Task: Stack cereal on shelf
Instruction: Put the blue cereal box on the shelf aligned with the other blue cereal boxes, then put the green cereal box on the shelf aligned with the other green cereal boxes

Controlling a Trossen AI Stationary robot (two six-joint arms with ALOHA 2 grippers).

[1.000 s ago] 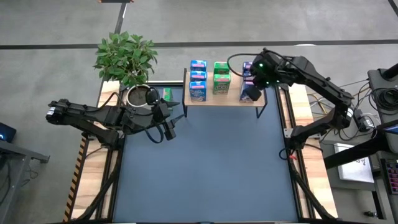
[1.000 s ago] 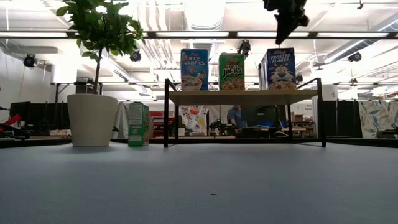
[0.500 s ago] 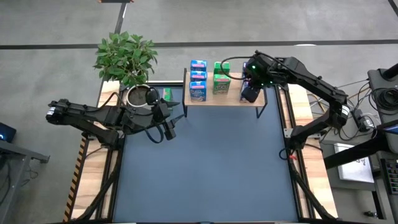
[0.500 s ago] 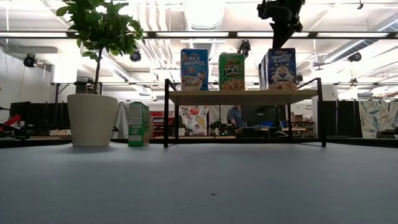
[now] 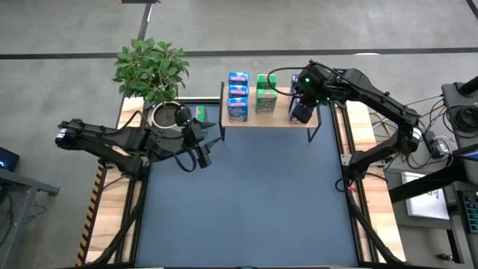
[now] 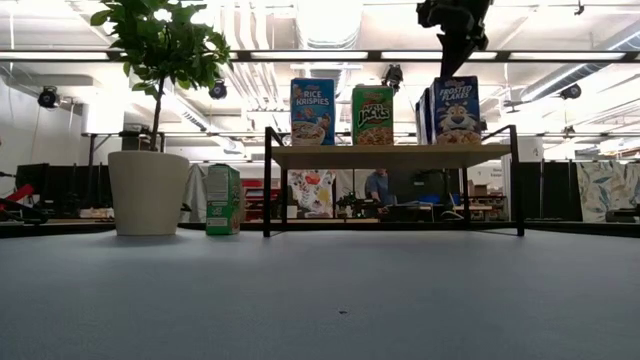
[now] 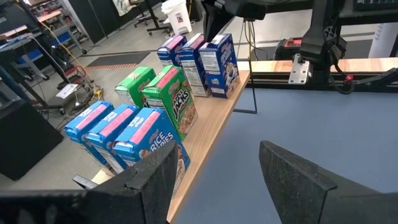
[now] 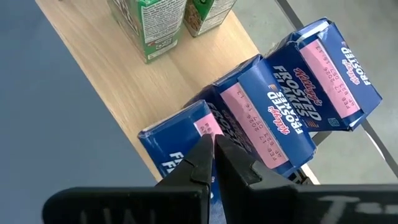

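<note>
The light-wood shelf (image 5: 270, 121) carries three rows of cereal boxes standing on their bases: light blue (image 5: 237, 96) at its left end, green (image 5: 266, 93) in the middle, dark blue (image 8: 311, 81) at its right end. My right gripper (image 8: 214, 144) is shut and points steeply down at the top of the nearest dark blue box (image 6: 456, 108). My left gripper (image 7: 217, 180) is open with nothing between its fingers. It hovers over the blue mat to the left of the shelf (image 7: 205, 134). One more green box (image 6: 223, 199) stands on the table beside the plant pot. My right gripper's shut fingertips (image 8: 205, 149) come from above, slanting down, at the pink top flap (image 8: 200, 124) of the nearest dark blue box. That box stands upright on the shelf. Whether the tips press on the flap or stop just above it, I cannot tell.
A potted plant (image 5: 151, 69) in a white pot (image 6: 148, 192) stands at the far left, next to the shelf's left end. The shelf's black legs (image 6: 267, 180) rise from the far edge of the blue mat (image 5: 246, 202), which lies bare toward the near side.
My right gripper has shifted a little toward the table's left and come down over the dark blue boxes, staying shut. The nearest dark blue box, slanted a second ago, has turned on the shelf and now faces the near side more squarely.
</note>
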